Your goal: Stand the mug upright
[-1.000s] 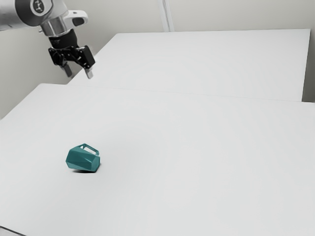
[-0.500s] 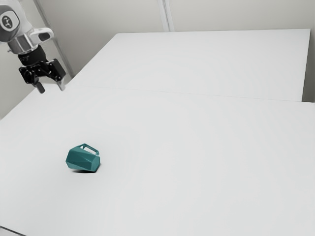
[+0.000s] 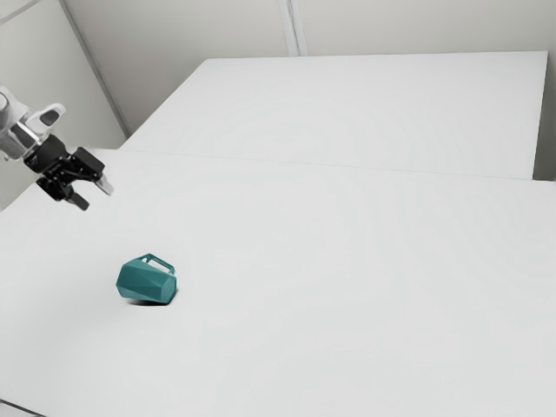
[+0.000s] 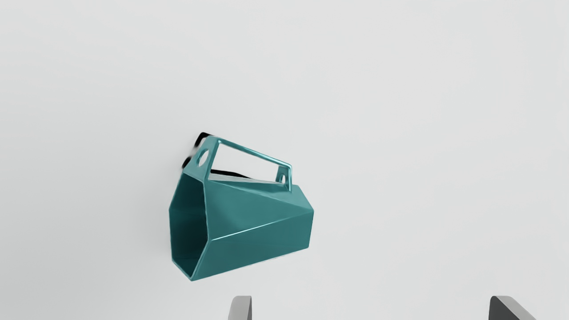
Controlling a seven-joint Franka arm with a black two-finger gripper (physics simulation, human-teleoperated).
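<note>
The teal mug (image 3: 146, 283) lay on its side at the exterior view's near left, apart from the spread gripper (image 3: 95, 199). Judged rigid, smooth and light, it favoured a grip across its body (image 4: 255, 224).

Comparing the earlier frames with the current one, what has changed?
The gripper has moved toward the exterior view's left and lower in that view, ending nearer the mug. Nothing was taken hold of or let go; the fingers stand apart, as before. The mug stayed where it was, on its side on the table.
</note>
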